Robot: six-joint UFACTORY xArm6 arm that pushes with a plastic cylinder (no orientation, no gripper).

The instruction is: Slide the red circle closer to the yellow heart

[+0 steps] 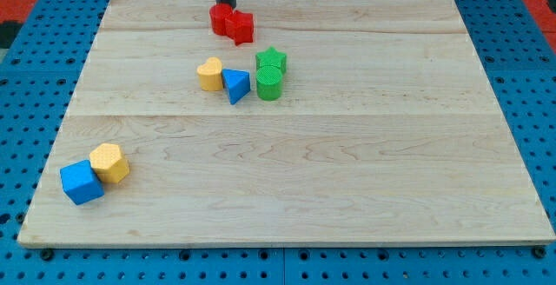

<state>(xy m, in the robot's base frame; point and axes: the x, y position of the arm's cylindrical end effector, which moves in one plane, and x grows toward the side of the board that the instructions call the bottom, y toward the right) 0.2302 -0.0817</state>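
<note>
Two red blocks sit pressed together right under my tip (pixel 224 5): the red circle (pixel 221 18) is touching it on the side toward the view's bottom, and a red star-like block (pixel 241 26) is jammed against the circle just to the view's right and slightly lower. My tip is a bare rod that holds nothing, standing at the circle's far edge near the top of the wooden board (pixel 347 172). I judge the task barely begun or only partly done, because the circle is near the yellow heart (pixel 209 74) but clearly apart from it, with bare wood between them. From my tip the heart lies straight toward the view's bottom and a touch left, beyond the circle, so a push in that direction looks right, though the red star may drag along. A blue triangle (pixel 236 85) touches the heart on its right; further right a green star (pixel 272 59) and a green cylinder (pixel 269 83) stand together. Well away, toward the view's bottom left, a yellow hexagon (pixel 109 162) leans against a blue cube (pixel 81 182).
</note>
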